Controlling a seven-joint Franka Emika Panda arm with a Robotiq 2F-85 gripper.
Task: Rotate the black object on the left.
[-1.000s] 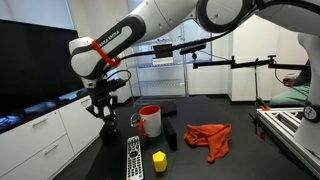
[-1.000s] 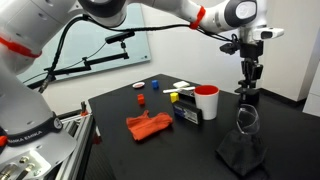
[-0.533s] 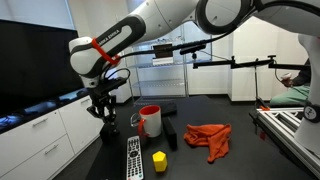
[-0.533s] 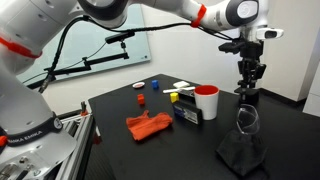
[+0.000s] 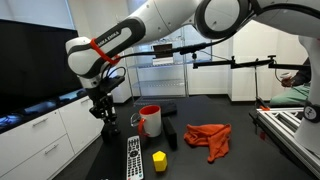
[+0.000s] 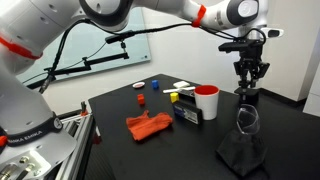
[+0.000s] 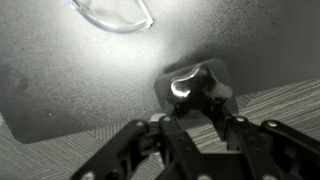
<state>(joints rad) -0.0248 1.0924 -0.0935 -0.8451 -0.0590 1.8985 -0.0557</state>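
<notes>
The black object [image 7: 190, 86] is small and squat with a shiny top. In the wrist view it sits between my fingertips, at the edge of the grey table [image 7: 70, 80]. My gripper [image 7: 193, 106] is shut on it from both sides. In both exterior views the gripper [image 5: 106, 122] [image 6: 245, 90] points straight down at the table's edge beside the red-and-white mug [image 5: 149, 120] [image 6: 206, 102]. There the object shows below the fingers.
A remote control [image 5: 133, 157], a yellow block [image 5: 159, 160], a small upright black block [image 5: 171, 136] and an orange cloth [image 5: 208, 140] [image 6: 147, 126] lie on the table. A pair of clear safety glasses lies beside a black heap [image 6: 240, 153] near the gripper. Carpet [image 7: 280, 100] lies beyond the table edge.
The arm has shifted slightly and the wrist has turned noticeably while staying over the same spot. Nothing else has moved.
</notes>
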